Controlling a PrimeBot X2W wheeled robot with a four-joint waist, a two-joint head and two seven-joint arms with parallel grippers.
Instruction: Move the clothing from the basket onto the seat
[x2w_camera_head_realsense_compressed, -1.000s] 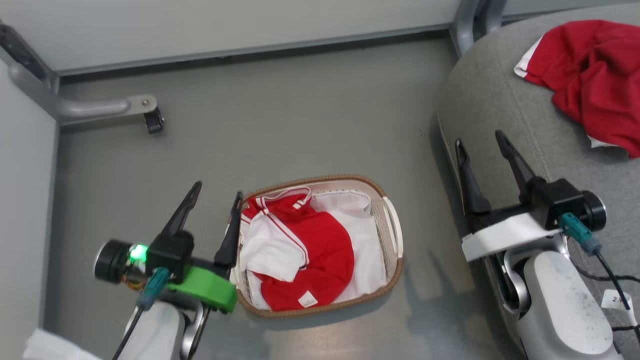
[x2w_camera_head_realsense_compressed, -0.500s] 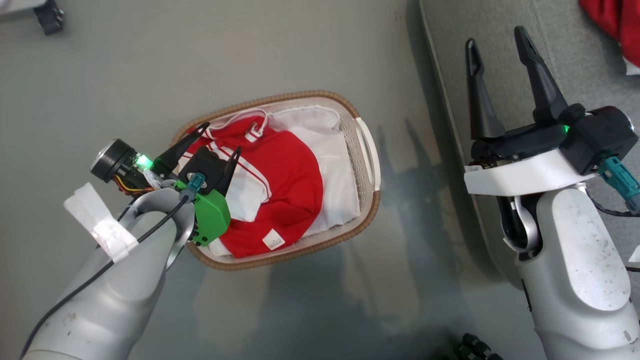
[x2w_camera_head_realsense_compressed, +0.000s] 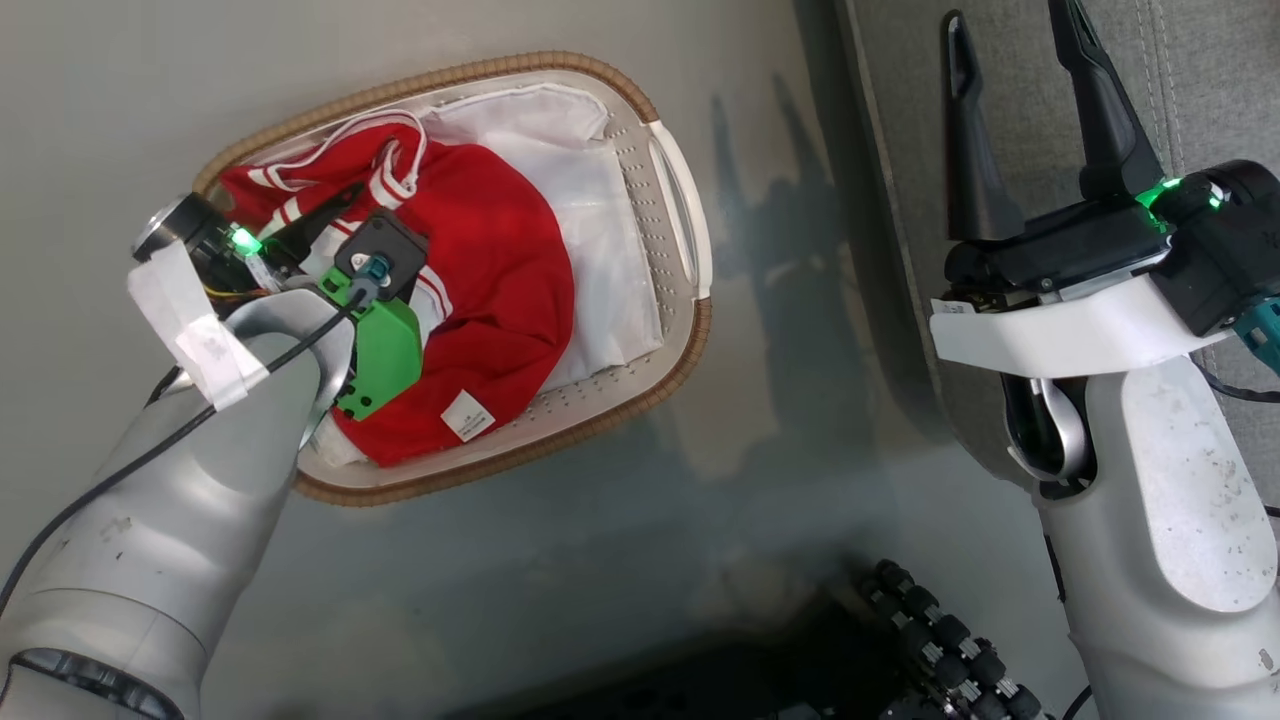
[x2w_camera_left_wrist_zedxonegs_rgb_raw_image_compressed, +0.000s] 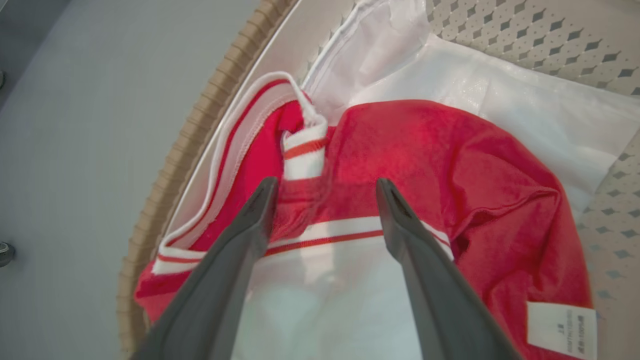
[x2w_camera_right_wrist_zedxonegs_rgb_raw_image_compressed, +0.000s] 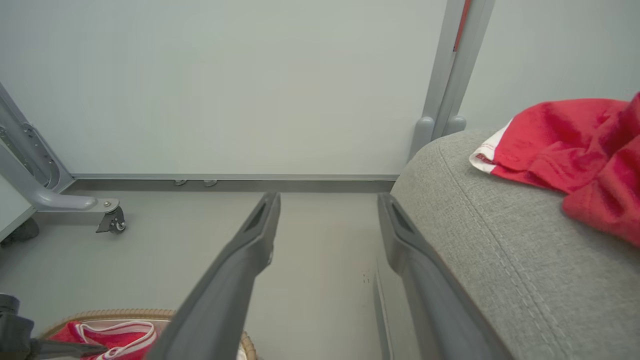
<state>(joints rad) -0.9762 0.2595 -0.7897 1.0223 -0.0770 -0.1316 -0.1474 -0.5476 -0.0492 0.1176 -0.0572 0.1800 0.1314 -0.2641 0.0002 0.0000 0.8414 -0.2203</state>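
Upper left of the head view, inside the basket: red clothing with white trim, seemingly light, limp, unbreakable. Left end effector spread wide, poised over the bunched striped trim, probably the best pinch point. Right end effector likewise apart, empty, upper right beside the grey seat.

You're looking at the basket sitting left of the seat, clothing lying inside, another garment lying on the seat.
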